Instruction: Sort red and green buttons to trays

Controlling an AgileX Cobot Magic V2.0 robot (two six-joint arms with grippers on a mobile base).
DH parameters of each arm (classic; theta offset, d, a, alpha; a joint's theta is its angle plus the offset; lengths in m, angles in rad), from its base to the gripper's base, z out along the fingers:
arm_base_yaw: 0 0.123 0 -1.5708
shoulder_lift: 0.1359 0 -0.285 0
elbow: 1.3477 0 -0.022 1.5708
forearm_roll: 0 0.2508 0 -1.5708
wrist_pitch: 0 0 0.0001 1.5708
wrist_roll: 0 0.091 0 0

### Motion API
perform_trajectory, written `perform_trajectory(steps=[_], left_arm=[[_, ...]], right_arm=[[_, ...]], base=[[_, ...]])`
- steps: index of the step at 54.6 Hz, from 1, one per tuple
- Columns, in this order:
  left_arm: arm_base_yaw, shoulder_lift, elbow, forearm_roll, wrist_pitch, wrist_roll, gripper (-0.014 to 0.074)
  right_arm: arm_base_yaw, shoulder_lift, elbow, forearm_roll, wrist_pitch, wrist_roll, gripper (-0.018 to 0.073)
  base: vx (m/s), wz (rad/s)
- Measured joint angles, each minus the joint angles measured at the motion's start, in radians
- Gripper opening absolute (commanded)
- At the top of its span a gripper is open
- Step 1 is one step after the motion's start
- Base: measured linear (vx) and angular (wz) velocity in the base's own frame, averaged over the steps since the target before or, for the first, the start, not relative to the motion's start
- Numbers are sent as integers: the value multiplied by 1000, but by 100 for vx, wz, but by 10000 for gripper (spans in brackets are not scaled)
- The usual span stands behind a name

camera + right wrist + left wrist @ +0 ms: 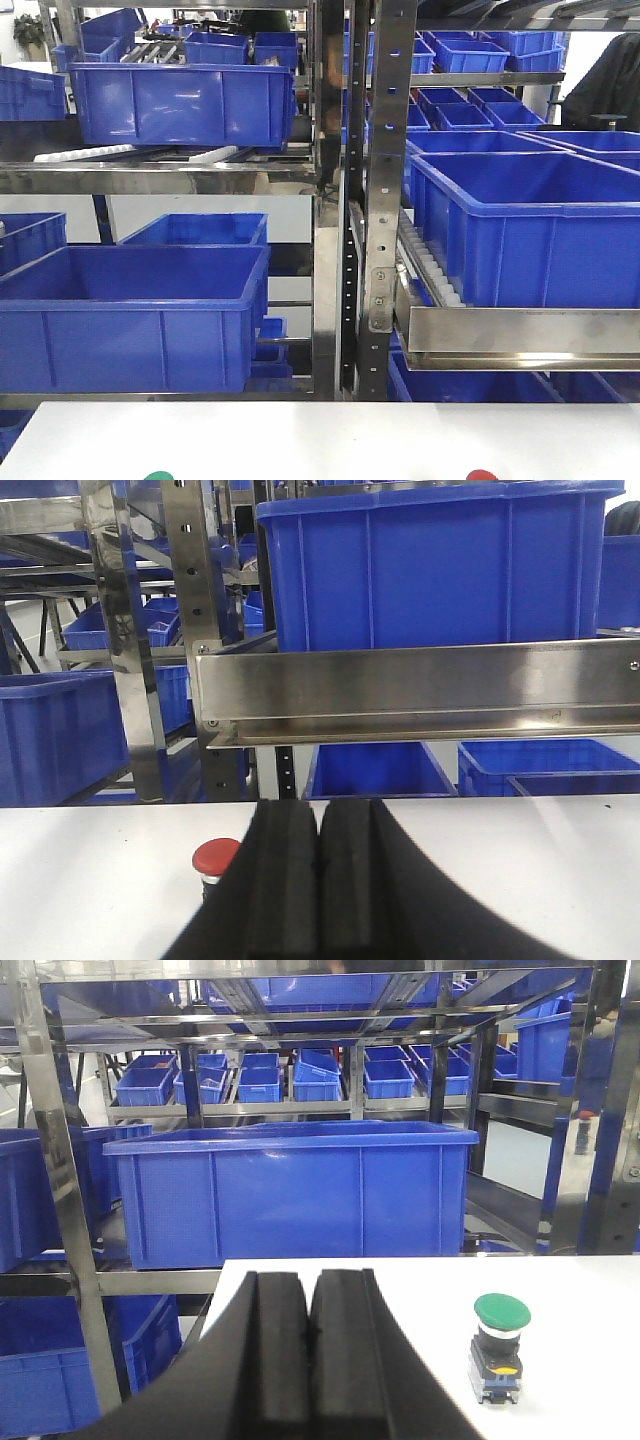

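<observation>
Left tool (308, 1290) and right tool (319, 815): pads pressed together, empty; green button (500, 1345) upright on white desk (590, 1300), right of left tool; red button (214, 860) just left of right tool; open each wide and centre over the cap before you close.

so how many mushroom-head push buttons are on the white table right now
2. The green-capped push button stands on the white table, right of the left gripper. The red-capped button sits left of the right gripper, partly hidden behind it. None else shows.
</observation>
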Motion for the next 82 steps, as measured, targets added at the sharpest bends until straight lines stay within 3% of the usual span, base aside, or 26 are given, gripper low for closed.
perform_trajectory(steps=[21,36,45,52,61,69,75,82], left_arm=[[0,0,0,0,-32,0,-6],[0,0,0,0,-187,0,-6],[0,0,0,-22,-315,0,-6],[0,0,0,-48,-344,0,-6],[0,0,-68,-56,-302,0,-6],[0,12,-228,-45,-147,23,-6],[0,97,-336,-13,-32,48,-6],[0,203,-369,-4,0,53,-3]], right_arm=[[0,0,0,0,0,0,-9],[0,0,0,0,-15,0,-9],[0,0,0,0,-111,0,-9],[0,0,0,0,-152,0,-9],[0,0,-94,0,-72,0,-9],[0,62,-237,0,-16,0,-9],[0,154,-304,0,-14,0,-9],[0,272,-313,0,8,0,-5]], base=[[0,0],[0,0],[0,0],[0,0],[0,0],[0,0],[0,0],[0,0]])
